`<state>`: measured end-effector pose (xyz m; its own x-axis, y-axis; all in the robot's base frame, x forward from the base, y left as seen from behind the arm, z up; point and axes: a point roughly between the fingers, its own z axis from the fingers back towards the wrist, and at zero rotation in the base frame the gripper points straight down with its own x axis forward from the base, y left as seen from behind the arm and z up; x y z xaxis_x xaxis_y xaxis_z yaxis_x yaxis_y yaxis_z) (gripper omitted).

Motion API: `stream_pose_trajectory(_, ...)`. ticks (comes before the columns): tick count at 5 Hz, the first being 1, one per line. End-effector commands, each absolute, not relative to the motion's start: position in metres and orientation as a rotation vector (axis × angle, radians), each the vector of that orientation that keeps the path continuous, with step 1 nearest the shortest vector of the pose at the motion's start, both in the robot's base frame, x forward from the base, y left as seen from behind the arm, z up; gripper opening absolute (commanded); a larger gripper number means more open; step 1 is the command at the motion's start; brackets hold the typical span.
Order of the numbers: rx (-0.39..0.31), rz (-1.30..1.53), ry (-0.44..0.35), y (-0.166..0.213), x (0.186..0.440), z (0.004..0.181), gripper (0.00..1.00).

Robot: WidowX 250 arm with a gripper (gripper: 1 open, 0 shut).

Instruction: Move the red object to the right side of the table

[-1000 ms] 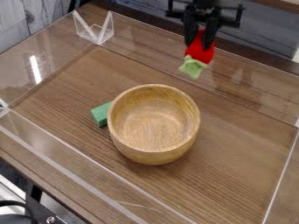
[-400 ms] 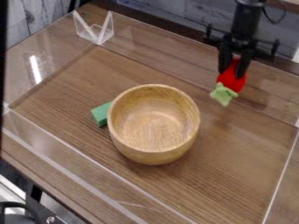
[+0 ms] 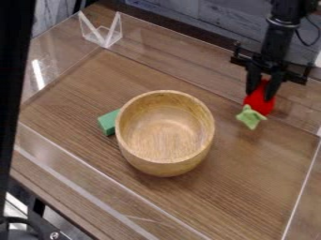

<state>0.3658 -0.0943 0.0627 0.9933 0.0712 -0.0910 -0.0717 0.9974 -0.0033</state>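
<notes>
A bowl sits near the middle of the desk. A flat piece lies touching its left side. The strawberry toy is to the right of the bowl and farther back, held from above in the gripper. A folded clear stand is at the far left.

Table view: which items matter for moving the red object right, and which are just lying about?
In the job:
red object, held in the gripper
table, right side

Lying about:
wooden bowl
flat green piece
clear stand
</notes>
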Motion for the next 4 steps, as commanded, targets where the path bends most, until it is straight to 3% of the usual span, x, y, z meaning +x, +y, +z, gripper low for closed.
stream_pose_trajectory(1,-0.026,0.078,0.043,-0.109,0.374,0.08,0.0)
stream_pose_trajectory(4,-0.01,-0.057,0.07,-0.099,0.372,0.069,0.0)
